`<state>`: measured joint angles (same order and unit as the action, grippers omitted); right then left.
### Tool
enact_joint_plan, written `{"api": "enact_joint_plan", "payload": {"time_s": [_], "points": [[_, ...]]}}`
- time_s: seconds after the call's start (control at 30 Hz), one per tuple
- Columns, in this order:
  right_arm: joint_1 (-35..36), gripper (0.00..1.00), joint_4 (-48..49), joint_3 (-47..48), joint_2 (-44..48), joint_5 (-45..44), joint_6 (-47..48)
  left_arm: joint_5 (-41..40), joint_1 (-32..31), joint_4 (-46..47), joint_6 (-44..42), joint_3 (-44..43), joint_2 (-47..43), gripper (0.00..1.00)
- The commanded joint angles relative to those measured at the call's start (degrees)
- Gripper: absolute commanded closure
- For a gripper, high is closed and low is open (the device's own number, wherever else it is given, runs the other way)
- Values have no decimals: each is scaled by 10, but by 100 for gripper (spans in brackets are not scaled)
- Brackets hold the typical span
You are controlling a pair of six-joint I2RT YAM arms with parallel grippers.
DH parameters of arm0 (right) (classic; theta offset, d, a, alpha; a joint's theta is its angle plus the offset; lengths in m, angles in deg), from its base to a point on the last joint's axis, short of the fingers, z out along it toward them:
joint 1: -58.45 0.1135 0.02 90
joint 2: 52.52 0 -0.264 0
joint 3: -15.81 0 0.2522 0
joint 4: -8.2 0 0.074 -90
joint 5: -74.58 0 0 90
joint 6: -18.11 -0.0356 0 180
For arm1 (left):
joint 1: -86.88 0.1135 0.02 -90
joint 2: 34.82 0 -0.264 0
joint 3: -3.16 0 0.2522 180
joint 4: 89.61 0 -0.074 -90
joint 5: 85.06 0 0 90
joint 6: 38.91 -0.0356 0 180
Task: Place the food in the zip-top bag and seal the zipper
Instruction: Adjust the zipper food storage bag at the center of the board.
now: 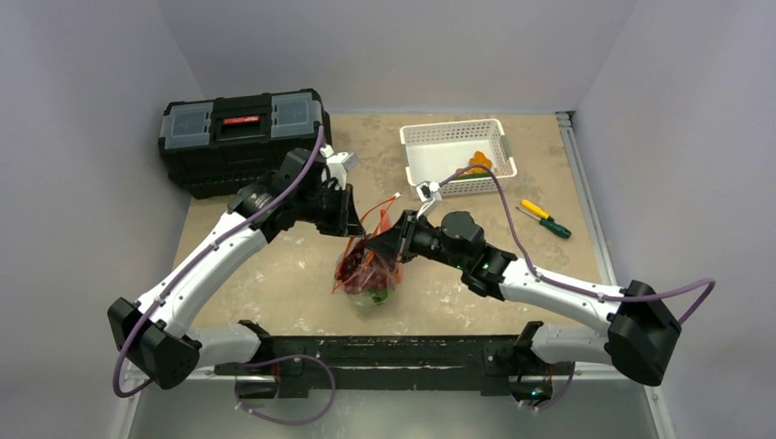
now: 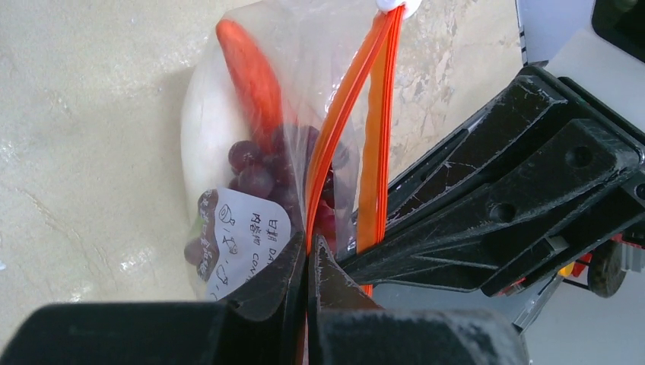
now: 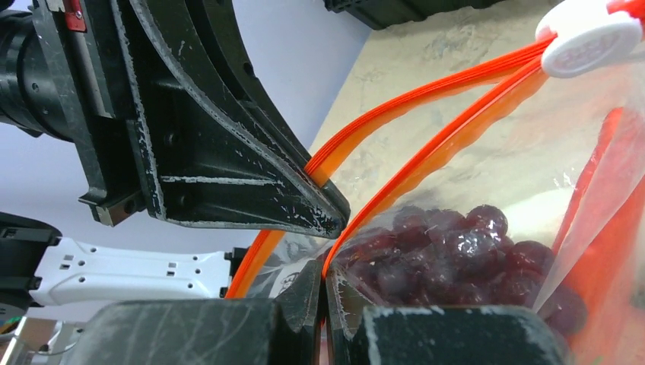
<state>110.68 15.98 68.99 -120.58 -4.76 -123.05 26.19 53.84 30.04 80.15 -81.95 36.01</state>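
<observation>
bag (image 1: pixel 368 274) hanging by its mouth between two pincers
left pincer (image 2: pixel 308 262) is clamped on one orange lip of the zipper (image 2: pixel 342 114), and right pincer (image 3: pixel 323 285) is clamped on the other lip just beside it. the lips spread apart ahead of the fingertips and meet at the white slider (image 3: pixel 589 42). carrot (image 2: pixel 247 68) and grapes (image 3: pixel 456 251) sit inside, just past both pincers.

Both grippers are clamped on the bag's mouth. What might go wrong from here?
1. The left gripper and right gripper each pinch only one thin lip of the zipper. The bag, loaded with grapes and a carrot, could slip free.
2. The slider sits at the far end. Releasing a lip to reach it may let the mouth sag and food spill.
</observation>
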Motion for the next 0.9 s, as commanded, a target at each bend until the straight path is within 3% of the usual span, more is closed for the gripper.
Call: {"api": "enact_joint_plan", "payload": {"time_s": [0.0, 0.1, 0.37, 0.53, 0.73, 0.87], "points": [[3, 100, 95, -6, 6, -24, -37, 29, -5, 27, 8, 3, -22, 100], [3, 100, 110, -2, -2, -28, -55, 26, -5, 27, 6, 12, -40, 99], [3, 100, 94, 12, -10, -55, -110, -8, -17, 73, 7, 72, -94, 61], [3, 100, 70, 30, -31, -58, -125, -50, -48, 92, -1, 93, -103, 42], [3, 100, 39, 43, -33, -80, -150, -148, -122, 82, -34, 89, -105, 35], [3, 100, 22, 49, -30, -87, -138, -167, -134, 106, -38, 110, -143, 31]]}}
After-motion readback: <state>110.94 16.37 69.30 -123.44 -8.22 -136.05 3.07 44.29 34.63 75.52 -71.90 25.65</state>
